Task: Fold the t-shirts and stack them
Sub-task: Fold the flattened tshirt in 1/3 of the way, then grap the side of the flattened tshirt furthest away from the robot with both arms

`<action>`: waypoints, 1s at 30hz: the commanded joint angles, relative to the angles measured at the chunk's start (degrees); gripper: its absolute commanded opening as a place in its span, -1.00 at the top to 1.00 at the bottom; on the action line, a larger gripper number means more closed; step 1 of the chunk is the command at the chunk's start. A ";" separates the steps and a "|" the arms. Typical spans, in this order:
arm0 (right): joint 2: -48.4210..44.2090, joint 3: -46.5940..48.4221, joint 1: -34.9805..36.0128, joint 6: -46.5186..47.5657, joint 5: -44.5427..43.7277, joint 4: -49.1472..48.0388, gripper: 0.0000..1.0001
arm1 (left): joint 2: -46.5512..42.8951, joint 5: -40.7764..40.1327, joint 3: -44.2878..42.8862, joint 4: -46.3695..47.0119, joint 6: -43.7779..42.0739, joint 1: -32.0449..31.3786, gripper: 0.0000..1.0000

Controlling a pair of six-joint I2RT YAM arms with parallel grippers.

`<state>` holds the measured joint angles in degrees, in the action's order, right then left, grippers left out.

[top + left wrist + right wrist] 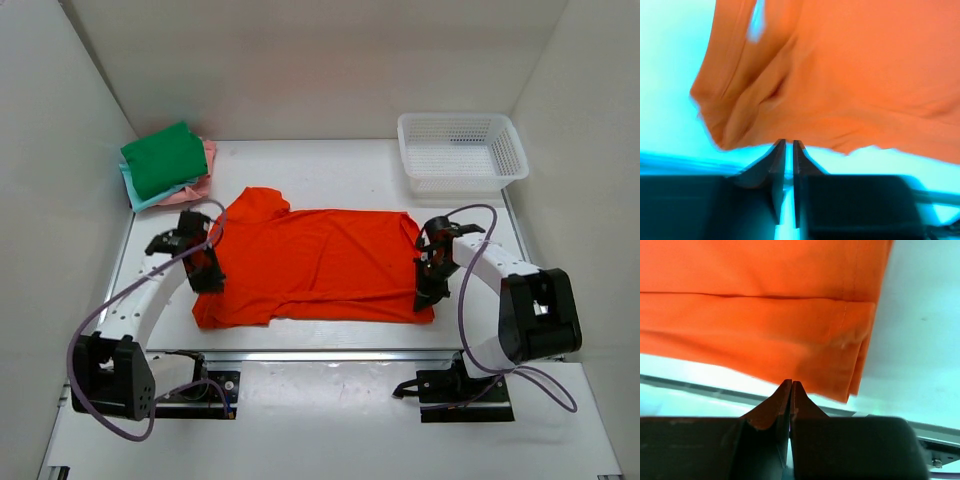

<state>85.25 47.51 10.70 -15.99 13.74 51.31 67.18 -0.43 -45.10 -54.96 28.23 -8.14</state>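
The bright orange t-shirt [320,265] lies spread on the table, collar end to the left, with doubled layers at its right edge. My left gripper [207,280] sits at its left edge. In the left wrist view its jaws [789,142] are closed to a thin slit, with the tips at the hem of the orange cloth [850,75] and nothing seen between them. My right gripper [430,298] is at the shirt's near right corner. It is shut [791,382], with its tips against the edge of the cloth [765,315]. A folded green shirt [163,158] lies on pink [207,160] and light teal [150,198] ones at the back left.
A white mesh basket [460,150] stands at the back right. White walls close in the left, back and right sides. A metal rail [320,355] runs along the near edge of the table, just in front of the shirt.
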 commanded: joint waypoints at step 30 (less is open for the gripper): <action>5.71 15.32 -2.26 -6.25 -10.83 -34.00 0.98 | 65.54 12.38 -64.85 24.28 -12.67 5.86 -0.14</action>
<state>89.10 59.18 8.54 -21.52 5.56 21.06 133.80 9.34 -110.17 -32.08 16.86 -0.69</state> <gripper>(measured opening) 0.012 0.568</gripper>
